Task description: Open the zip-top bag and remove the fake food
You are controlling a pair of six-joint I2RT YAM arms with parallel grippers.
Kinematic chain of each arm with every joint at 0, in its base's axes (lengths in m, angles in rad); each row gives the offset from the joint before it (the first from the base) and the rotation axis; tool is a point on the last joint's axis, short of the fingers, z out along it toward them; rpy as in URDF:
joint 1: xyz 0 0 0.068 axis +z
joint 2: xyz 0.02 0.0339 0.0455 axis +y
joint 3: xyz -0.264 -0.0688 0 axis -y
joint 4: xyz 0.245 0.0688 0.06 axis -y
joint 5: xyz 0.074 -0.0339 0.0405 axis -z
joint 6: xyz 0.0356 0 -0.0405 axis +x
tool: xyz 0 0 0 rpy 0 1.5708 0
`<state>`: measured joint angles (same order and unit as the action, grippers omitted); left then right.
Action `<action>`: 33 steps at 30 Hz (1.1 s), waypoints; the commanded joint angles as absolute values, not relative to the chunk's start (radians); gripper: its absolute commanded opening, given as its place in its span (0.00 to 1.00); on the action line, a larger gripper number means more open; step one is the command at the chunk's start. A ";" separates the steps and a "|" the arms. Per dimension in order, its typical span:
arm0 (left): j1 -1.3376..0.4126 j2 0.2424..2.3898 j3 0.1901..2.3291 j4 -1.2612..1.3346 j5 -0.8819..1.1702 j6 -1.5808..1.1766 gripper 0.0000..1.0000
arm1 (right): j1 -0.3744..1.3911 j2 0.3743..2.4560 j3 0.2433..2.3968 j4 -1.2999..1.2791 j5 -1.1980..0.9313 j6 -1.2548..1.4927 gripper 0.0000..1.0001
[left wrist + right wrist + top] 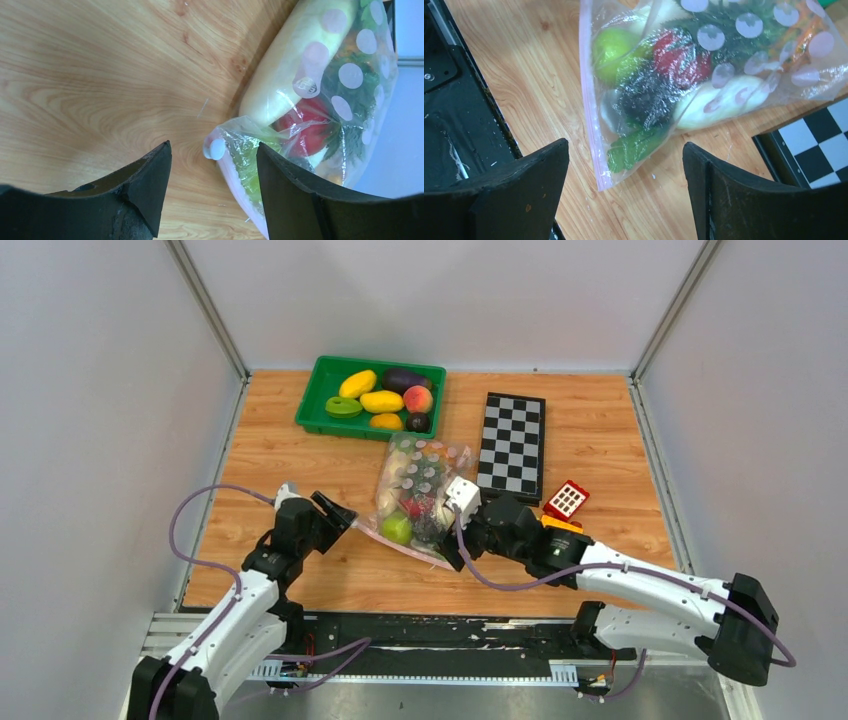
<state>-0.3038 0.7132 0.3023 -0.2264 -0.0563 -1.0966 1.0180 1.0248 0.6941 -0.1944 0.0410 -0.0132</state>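
Bag slider (216, 149), left-wrist view only

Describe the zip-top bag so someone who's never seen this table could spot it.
On the wooden table, look on the near side of the green tray, left of the chessboard. The zip-top bag lies there, full of fake food. Only it is see-through with pale round dots and a pink zip edge.

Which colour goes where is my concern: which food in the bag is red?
The apple, the only red piece, lying beside the green pear.
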 commanded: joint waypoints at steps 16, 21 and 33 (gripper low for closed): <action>-0.291 0.734 0.203 0.061 0.274 -1.109 0.64 | 1.222 1.183 0.731 0.037 0.144 -0.292 0.76; -0.341 0.684 0.181 0.087 0.285 -1.121 0.65 | 1.233 1.220 0.734 0.079 0.137 -0.330 0.77; -0.345 0.453 0.336 -0.436 0.009 -1.038 0.88 | 1.383 1.441 0.793 0.169 0.289 -0.608 0.72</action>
